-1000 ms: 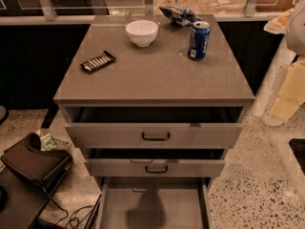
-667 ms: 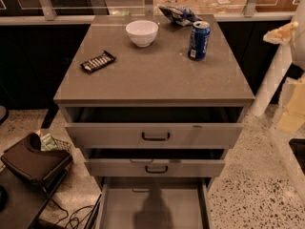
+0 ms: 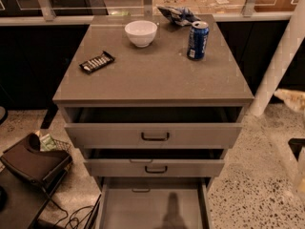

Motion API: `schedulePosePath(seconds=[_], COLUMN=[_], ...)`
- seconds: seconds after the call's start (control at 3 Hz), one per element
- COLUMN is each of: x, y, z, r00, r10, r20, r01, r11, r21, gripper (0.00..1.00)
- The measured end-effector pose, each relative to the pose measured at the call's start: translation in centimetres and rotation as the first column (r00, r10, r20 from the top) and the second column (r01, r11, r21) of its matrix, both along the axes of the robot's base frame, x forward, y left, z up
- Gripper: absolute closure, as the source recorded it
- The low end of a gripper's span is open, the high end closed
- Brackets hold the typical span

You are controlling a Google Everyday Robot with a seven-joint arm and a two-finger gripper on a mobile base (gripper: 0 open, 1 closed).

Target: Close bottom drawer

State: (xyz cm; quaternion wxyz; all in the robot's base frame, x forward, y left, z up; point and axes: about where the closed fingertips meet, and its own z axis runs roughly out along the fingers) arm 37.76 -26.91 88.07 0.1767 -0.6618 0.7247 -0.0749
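Note:
The grey cabinet has three drawers, all open. The bottom drawer [image 3: 155, 206] is pulled out farthest, and its long plain grey box reaches the lower edge of the view. Its front panel is out of view below. A dark shadow lies on the box floor. The middle drawer [image 3: 155, 167] and the wide top drawer [image 3: 155, 135] stand slightly open above it. My gripper [image 3: 298, 149] shows only as pale and dark parts at the right edge, well to the right of the drawers and touching nothing.
On the cabinet top [image 3: 152, 75] stand a white bowl [image 3: 141, 33], a blue can [image 3: 198, 40], a dark snack bar [image 3: 96, 62] and a crumpled bag [image 3: 177, 14]. A white slanted post [image 3: 281, 61] stands to the right. A dark bag [image 3: 31, 161] and cables lie on the floor to the left.
The pale arm parts at the right edge have moved down and further right, mostly out of view. The drawers and the things on top have not moved.

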Motion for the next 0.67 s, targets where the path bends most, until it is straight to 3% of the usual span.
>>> schedulePosePath(seconds=[0.33,0.67], x=[-2.7,-4.2], y=[-0.6,-0.9], z=[-4.1,-7.9], r00=[0.9989,0.9999], r10=[0.023,0.015], r20=[0.042,0.008], r01=[-0.020,-0.015], r11=[0.998,0.998], r21=[-0.067,-0.069], gripper=[0.00,0.00])
